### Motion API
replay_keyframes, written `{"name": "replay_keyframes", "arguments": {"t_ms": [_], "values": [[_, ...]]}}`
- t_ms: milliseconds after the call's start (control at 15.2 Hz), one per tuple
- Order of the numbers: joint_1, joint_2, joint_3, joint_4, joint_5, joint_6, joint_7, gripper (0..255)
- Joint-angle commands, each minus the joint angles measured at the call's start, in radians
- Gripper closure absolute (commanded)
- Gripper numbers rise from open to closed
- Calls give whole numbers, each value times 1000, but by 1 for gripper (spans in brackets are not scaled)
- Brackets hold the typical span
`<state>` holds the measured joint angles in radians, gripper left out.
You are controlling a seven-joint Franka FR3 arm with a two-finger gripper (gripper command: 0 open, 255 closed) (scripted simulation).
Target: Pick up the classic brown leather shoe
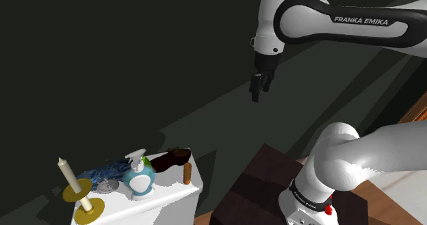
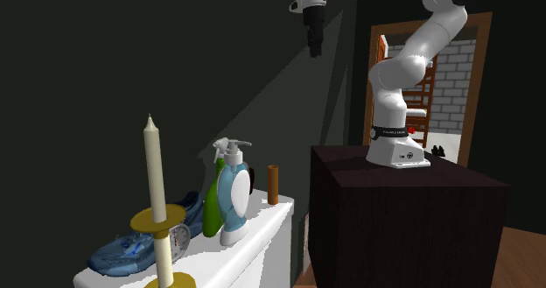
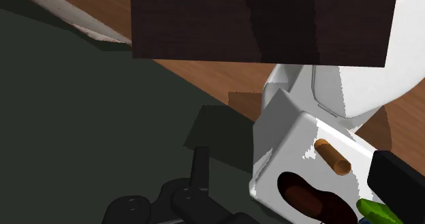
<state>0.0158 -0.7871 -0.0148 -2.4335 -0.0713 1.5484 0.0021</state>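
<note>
The shoe (image 1: 166, 161) was seen ungrasped on the white cabinet (image 1: 171, 191), well below the pincer (image 1: 258, 87), whose opening could not be judged; approach and grasp were judged outstanding.

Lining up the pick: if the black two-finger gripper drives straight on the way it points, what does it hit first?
The gripper would probably meet the dark floor beside the white cabinet, missing the brown leather shoe on it; depth is unclear.
</note>
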Motion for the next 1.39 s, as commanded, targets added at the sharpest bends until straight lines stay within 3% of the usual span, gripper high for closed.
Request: {"name": "replay_keyframes", "arguments": {"t_ms": [0, 660, 1320], "values": [[0, 0, 0, 0, 0, 0, 0, 0], [75, 241, -55, -106, 2, 407, -182, 0], [163, 591, -84, -66, 65, 771, -389, 0]]}}
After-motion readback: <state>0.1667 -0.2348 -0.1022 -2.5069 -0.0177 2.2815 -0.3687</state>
